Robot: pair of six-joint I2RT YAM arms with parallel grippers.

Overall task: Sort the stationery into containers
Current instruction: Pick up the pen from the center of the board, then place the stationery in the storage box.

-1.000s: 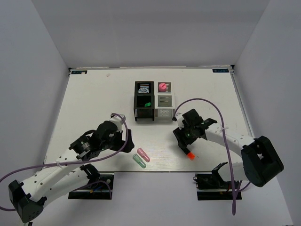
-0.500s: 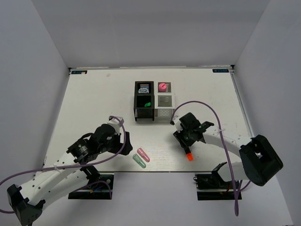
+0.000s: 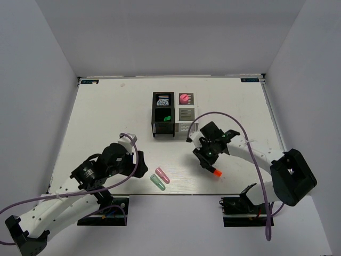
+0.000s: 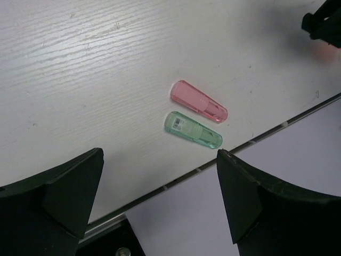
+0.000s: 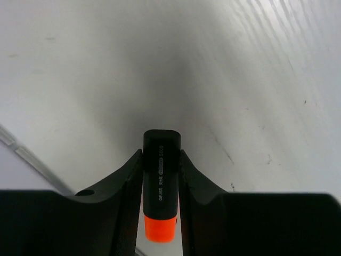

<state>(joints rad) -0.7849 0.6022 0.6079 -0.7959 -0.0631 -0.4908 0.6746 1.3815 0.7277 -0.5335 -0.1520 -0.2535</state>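
Marker, orange-capped, sits near the table's front edge, pinched across its barrel by the right gripper, likely for lifting. Left gripper hangs wide open to the left of the pink capsule and green capsule.

Lit brightly and evenly from overhead, with only soft, faint shadows on the white counter. Dims to a broad grey shade ahead of the jaws in the right wrist view. Blurs slightly on the near, dark jaws in both wrist views.
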